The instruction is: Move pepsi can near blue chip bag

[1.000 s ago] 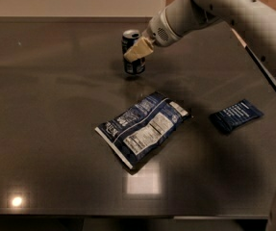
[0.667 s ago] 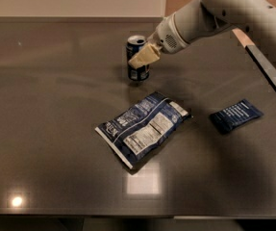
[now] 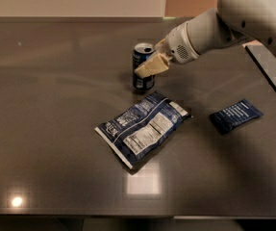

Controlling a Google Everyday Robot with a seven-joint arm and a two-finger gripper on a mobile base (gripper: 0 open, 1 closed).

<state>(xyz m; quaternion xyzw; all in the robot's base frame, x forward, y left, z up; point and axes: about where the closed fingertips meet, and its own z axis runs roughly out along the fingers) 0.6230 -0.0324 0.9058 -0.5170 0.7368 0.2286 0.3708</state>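
Observation:
The pepsi can [image 3: 143, 80] is dark blue with a silver top and stands upright at the middle back of the dark table [image 3: 56, 105]. My gripper [image 3: 150, 67] reaches in from the upper right, and its tan fingers [image 3: 153, 65] are against the can's upper side. The blue chip bag [image 3: 144, 128] lies flat with its white nutrition label up, just in front of the can. A small gap shows between the can's base and the bag's top corner.
A small flat dark blue packet [image 3: 235, 115] lies to the right of the bag. A dark strip [image 3: 272, 73] runs along the table's right edge. My white arm [image 3: 233, 23] spans the upper right.
The gripper and the can have moved together to the right and towards the front, closer to the chip bag. The bag and the small packet have not moved.

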